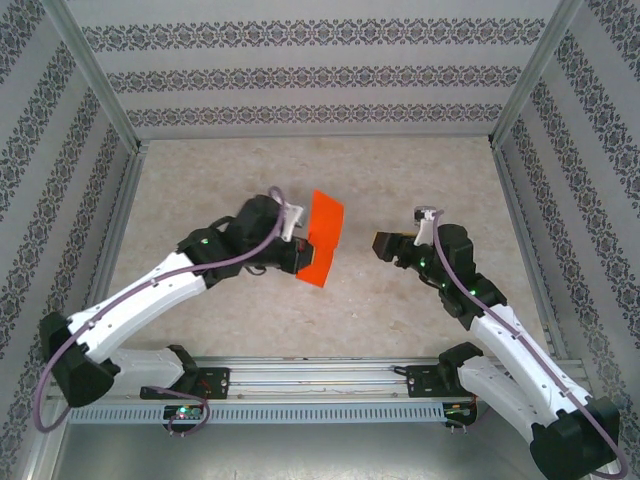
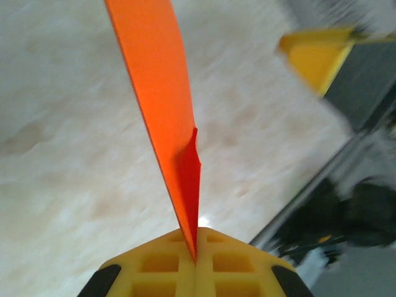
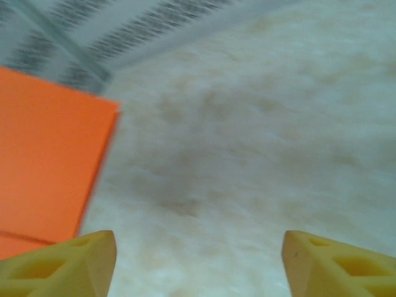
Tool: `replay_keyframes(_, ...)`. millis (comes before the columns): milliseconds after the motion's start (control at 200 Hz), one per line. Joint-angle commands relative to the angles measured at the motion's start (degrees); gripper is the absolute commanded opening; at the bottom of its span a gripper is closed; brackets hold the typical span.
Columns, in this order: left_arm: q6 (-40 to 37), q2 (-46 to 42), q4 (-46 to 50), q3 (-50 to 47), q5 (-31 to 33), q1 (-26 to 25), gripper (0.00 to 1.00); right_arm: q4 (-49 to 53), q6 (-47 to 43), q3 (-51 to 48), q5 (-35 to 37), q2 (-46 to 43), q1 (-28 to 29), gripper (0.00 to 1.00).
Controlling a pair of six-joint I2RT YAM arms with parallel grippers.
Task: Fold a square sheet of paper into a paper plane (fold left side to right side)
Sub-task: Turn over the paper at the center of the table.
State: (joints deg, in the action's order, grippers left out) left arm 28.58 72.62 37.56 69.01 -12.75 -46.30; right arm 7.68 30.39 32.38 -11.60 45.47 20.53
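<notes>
The counter (image 1: 400, 180) is pale beige, marbled, between walls (image 1: 300, 70) with patterned stripes. The square sheet of paper (image 1: 322, 240), bright orange and creased, is held up at the centre, clenched by the left hand (image 2: 195, 263). The right hand (image 1: 384, 244), near it, is released.

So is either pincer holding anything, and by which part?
The left pincer pinches the thin orange-red paper sheet by its edge; the right pincer is open, holding nothing.
</notes>
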Motion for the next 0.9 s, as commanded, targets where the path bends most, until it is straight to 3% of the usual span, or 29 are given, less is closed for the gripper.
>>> replay_keyframes(0,-1.34,6.58,26.59,6.14,23.86,-6.0,0.0,10.43,-3.33,1.38,11.17,0.08,-1.16,0.77)
replay_keyframes(125,11.06,16.15,41.67,12.7,41.19,-12.1,0.0,10.79,-2.04,0.7,12.38,1.04,-2.4,0.84)
replay_keyframes(245,21.7,22.65,45.94,13.49,45.39,-15.71,0.0,10.02,-0.82,-0.26,12.43,1.28,-3.51,0.85)
replay_keyframes(380,28.63,25.68,39.95,10.91,43.62,-17.59,0.0,9.01,0.05,-1.33,11.21,0.89,-4.66,0.86)
replay_keyframes(590,31.94,24.83,14.18,1.75,31.12,-17.32,0.0,8.43,0.52,-2.31,8.47,0.37,-6.46,0.86)
replay_keyframes(754,32.15,26.77,12.36,2.31,29.19,-15.95,0.0,8.47,0.7,-3.09,6.38,-0.34,-7.65,0.86)
replay_keyframes(894,32.11,26.45,4.17,-0.29,24.0,-14.24,0.04,8.31,0.99,-3.73,5.07,-0.52,-8.06,0.86)
